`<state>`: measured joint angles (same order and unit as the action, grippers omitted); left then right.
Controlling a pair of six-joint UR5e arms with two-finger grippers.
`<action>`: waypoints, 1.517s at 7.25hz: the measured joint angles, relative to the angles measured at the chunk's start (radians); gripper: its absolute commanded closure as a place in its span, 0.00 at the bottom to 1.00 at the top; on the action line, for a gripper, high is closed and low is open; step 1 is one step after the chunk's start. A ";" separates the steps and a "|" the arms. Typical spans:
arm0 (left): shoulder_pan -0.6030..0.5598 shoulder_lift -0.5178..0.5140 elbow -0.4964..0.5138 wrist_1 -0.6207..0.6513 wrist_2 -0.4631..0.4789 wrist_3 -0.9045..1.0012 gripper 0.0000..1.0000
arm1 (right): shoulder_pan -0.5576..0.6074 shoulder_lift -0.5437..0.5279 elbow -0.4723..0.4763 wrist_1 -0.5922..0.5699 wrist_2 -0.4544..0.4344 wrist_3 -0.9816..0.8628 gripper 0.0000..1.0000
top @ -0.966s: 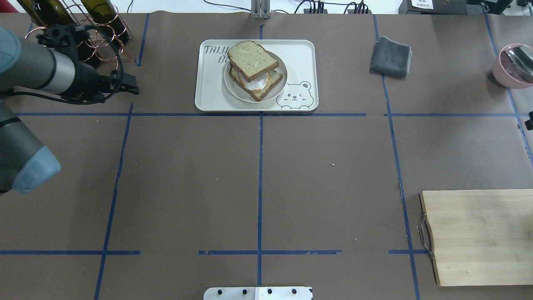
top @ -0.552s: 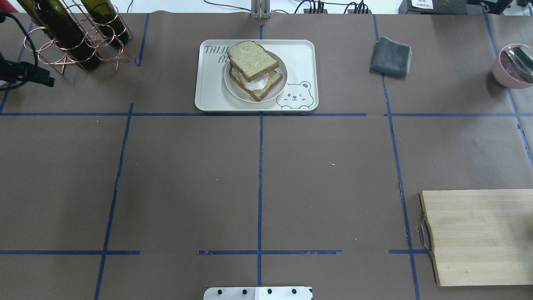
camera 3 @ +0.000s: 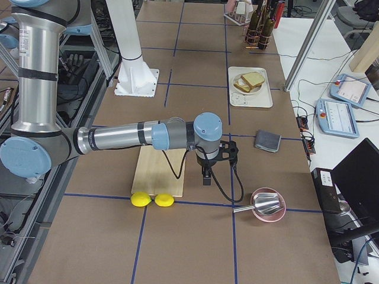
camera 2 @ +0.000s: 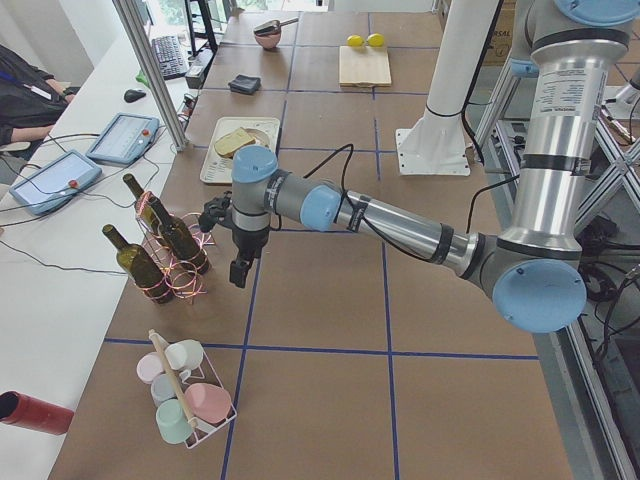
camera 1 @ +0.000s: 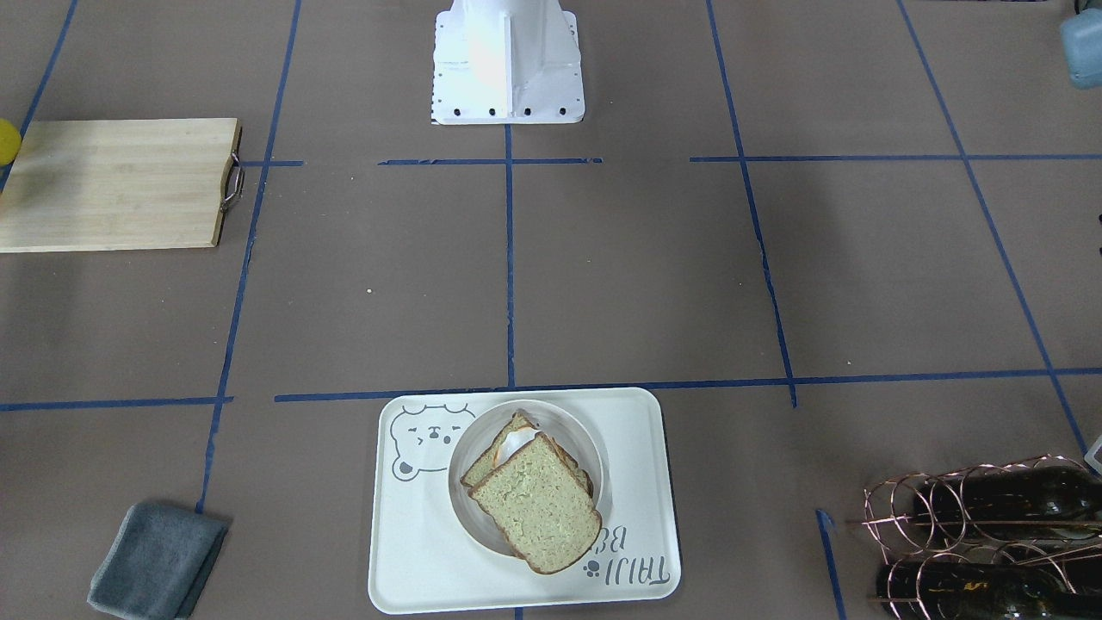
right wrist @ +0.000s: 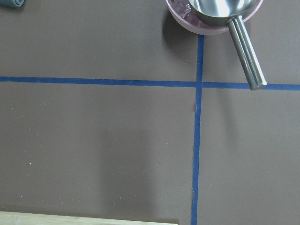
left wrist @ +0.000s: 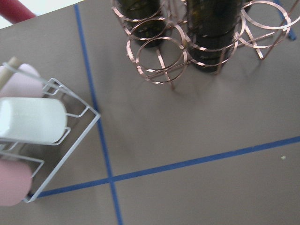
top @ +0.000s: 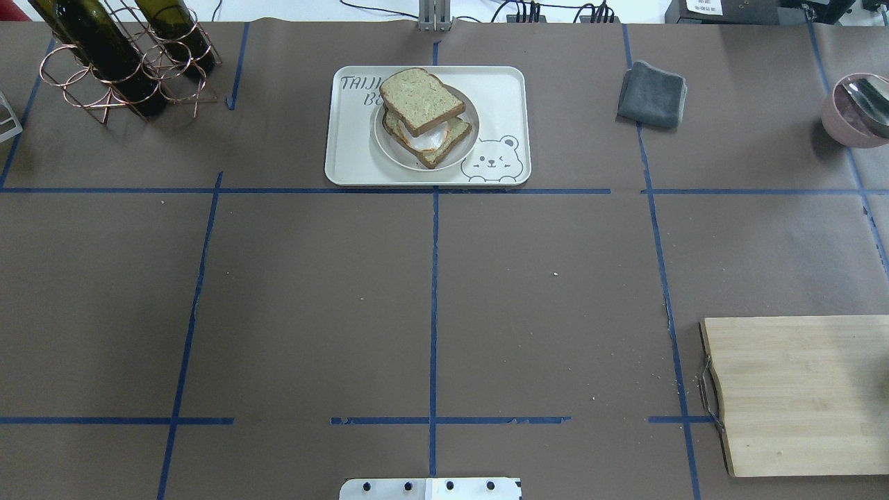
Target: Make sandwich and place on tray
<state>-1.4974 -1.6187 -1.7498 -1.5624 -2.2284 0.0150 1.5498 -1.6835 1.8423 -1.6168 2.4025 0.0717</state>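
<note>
Evidently the sandwich (top: 421, 101) is already seated on the tray (top: 501, 90), well away from the left gripper (camera 2: 240, 272) and right gripper (camera 3: 205, 177), both open.

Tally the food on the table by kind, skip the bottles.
bread slices: 2
fried egg: 1
lemons: 2
Total: 5
</note>
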 measured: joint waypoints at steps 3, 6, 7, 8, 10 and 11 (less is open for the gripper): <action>-0.084 0.103 0.082 0.005 -0.127 0.102 0.00 | 0.012 0.001 -0.002 0.001 -0.001 0.003 0.00; -0.088 0.118 0.095 0.005 -0.141 0.103 0.00 | 0.016 0.000 -0.003 0.000 0.000 0.006 0.00; -0.088 0.118 0.094 0.006 -0.142 0.102 0.00 | 0.021 0.000 -0.010 0.000 0.002 0.006 0.00; -0.088 0.118 0.092 0.007 -0.143 0.101 0.00 | 0.034 0.002 -0.032 0.000 0.012 0.004 0.00; -0.089 0.119 0.088 0.008 -0.143 0.100 0.00 | 0.070 0.007 -0.106 0.006 0.053 -0.012 0.00; -0.089 0.118 0.088 0.008 -0.143 0.100 0.00 | 0.078 0.004 -0.131 0.026 0.060 -0.025 0.00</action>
<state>-1.5860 -1.5002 -1.6623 -1.5548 -2.3712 0.1151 1.6276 -1.6798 1.7112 -1.5904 2.4623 0.0463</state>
